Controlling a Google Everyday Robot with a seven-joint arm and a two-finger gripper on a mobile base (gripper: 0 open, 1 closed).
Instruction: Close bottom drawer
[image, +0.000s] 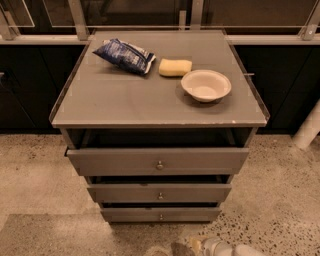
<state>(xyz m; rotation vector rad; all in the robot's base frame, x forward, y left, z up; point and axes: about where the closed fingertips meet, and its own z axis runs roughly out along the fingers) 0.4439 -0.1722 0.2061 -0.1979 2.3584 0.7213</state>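
Note:
The grey cabinet (150, 102) stands in the middle of the camera view with three drawers, each pulled out a little. The bottom drawer (160, 214) is the lowest slim grey front with a small round metal knob (160, 217); a dark gap shows above it. The middle drawer (159, 193) and the top drawer (158, 161) sit above it. My gripper (200, 246) shows only partly at the bottom edge, low over the floor, in front of and slightly right of the bottom drawer, not touching it.
On the cabinet top lie a blue chip bag (125, 55), a yellow sponge (175, 67) and a white bowl (206, 85). Speckled floor (280, 200) surrounds the cabinet. Dark counters with glass panels stand behind. A white pipe (309, 127) leans at the right.

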